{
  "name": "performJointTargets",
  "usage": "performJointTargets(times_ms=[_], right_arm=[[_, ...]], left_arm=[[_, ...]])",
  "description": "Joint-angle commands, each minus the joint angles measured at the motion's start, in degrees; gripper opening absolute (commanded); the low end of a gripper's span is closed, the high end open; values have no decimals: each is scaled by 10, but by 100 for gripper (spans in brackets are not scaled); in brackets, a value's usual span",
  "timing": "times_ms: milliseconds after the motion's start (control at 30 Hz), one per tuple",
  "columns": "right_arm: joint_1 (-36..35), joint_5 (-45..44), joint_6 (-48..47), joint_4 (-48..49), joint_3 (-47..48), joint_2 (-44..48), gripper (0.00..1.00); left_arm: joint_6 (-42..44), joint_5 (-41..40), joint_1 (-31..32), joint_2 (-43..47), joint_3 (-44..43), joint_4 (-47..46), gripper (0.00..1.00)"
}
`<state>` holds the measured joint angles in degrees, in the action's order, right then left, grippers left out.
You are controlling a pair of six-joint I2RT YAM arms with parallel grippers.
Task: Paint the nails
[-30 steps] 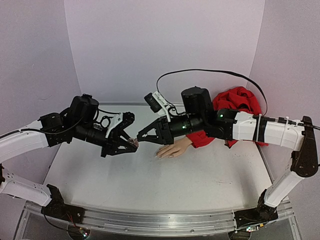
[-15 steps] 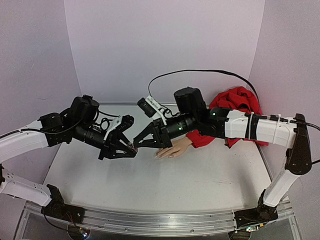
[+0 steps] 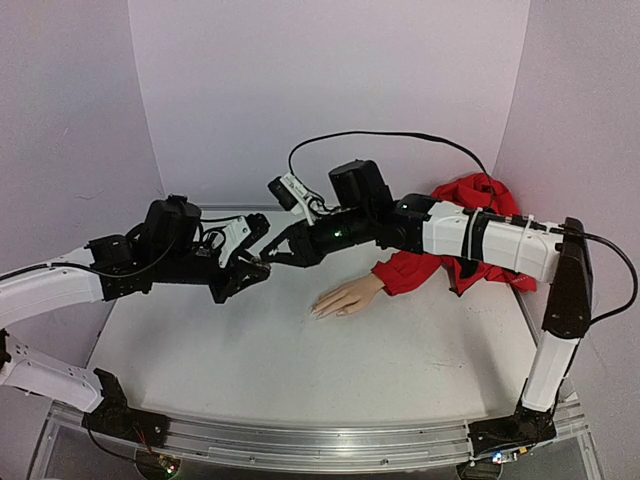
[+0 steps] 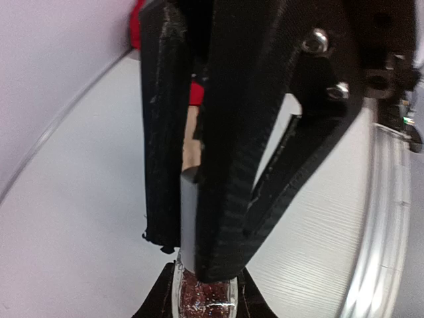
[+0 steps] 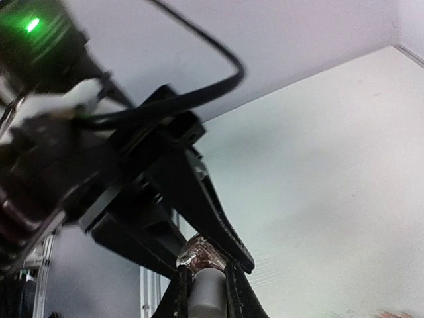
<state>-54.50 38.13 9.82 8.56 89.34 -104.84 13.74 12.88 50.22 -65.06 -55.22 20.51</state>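
Both claws meet above the white surface (image 3: 300, 370): left claw (image 3: 256, 268) clamped on the small glass bottle of glittery red polish (image 4: 202, 298), right claw (image 3: 271, 257) pinching its pale cap (image 5: 209, 295). The peach mannequin hand (image 3: 347, 298) lies nearby, its tiny nails (image 3: 320, 311) untouched.

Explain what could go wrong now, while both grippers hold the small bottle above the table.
1. The left gripper clamps the glittery bottle and the right gripper clamps its cap. A pull off axis might make one slip and spill polish on the table.
2. The mannequin hand lies close to the right arm, so a low swing could knock it.
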Motion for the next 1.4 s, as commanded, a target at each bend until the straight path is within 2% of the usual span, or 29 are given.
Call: performJointTargets(times_ms=[0,67,133,233,367,600,700,767,867,933,1067,1133,1233,1367], right_arm=[[-54,-166,209,-29,39,-60,0],[-80,-271,287,-25,39,-58,0],[-100,-338,315,-11,31,-51,0],[-100,-377,328,4,0,-25,0],[-92,-368,308,7,-7,-5,0],[-64,-324,240,5,-31,43,34],[-44,-298,214,5,-63,89,58],[-30,-250,174,7,-77,113,75],[-6,-178,128,9,-95,140,89],[15,-113,116,23,-106,152,92],[37,55,65,53,-103,148,94],[38,114,46,58,-82,129,91],[38,183,36,80,-64,104,78],[37,215,63,155,-81,106,58]], left_arm=[[46,-168,3,-47,-4,-433,0],[57,-174,4,-68,-7,-462,0],[49,-168,5,-69,1,-474,0],[15,-136,6,-53,31,-474,0],[-41,-96,13,-20,81,-454,0],[-131,-111,20,33,141,-382,0],[-160,-107,19,54,149,-345,0],[-163,-91,19,60,147,-319,0],[-166,-54,17,64,136,-285,0],[-172,-11,13,62,121,-264,0],[-192,130,3,50,87,-241,0],[-212,201,1,41,66,-235,0],[-230,274,0,29,44,-233,0],[-243,324,0,14,30,-233,0]])
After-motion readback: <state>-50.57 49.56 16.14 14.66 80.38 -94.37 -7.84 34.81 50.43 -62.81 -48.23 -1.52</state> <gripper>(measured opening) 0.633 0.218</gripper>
